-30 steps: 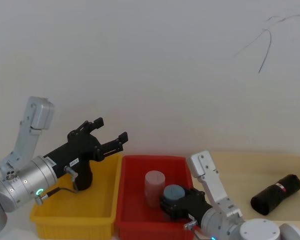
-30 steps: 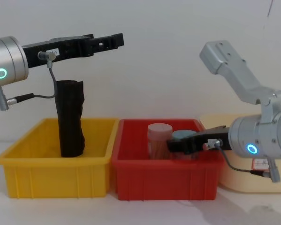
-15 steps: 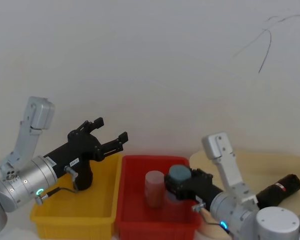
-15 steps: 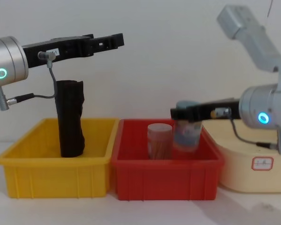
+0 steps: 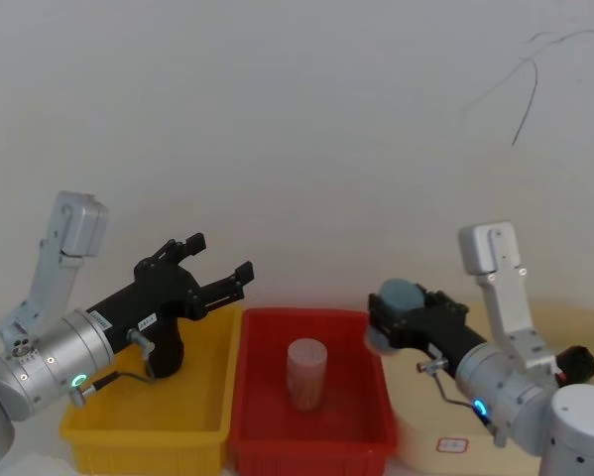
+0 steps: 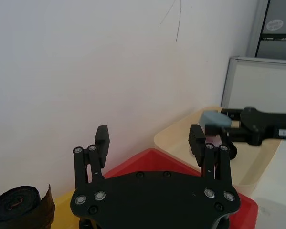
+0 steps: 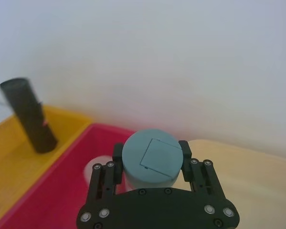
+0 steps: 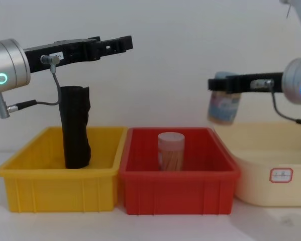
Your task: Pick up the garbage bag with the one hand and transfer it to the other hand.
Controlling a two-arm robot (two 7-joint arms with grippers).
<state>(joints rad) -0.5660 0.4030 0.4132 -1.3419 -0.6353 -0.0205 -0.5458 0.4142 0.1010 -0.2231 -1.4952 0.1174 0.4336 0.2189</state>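
Your right pincer (image 7: 151, 151) is pinching a blue-lidded jar (image 8: 223, 106) by its top and holds it in the air, above the gap between the red bin (image 8: 178, 188) and the beige tray (image 8: 263, 165). Your left pincer (image 5: 217, 256) is spread wide and holds nothing. It hovers level over the yellow bin (image 8: 60, 188), above the garbage bag (image 8: 75, 128) and not touching it. The garbage bag, a black roll, stands upright in the yellow bin near its middle, with its foot on the bin floor. A pale capped jar (image 8: 171, 150) stands alone in the red bin beside it. Judged from this, the task proper has not begun. The bag has not been gripped or lifted, so the pick-up and the hand-over are both left to do. The right pincer would also have to put down its jar before it could receive anything. A second black roll (image 5: 577, 359) lies in the beige tray, and you see only its end past the right arm, so its length and surface cannot be compared. I take the upright roll for the task's bag mainly because it is tall, though its side looks a little uneven from the chest camera. The worktop (image 8: 140, 226) under the bins is cut off at the frame's lower edge, and the tray runs out of view on the right.
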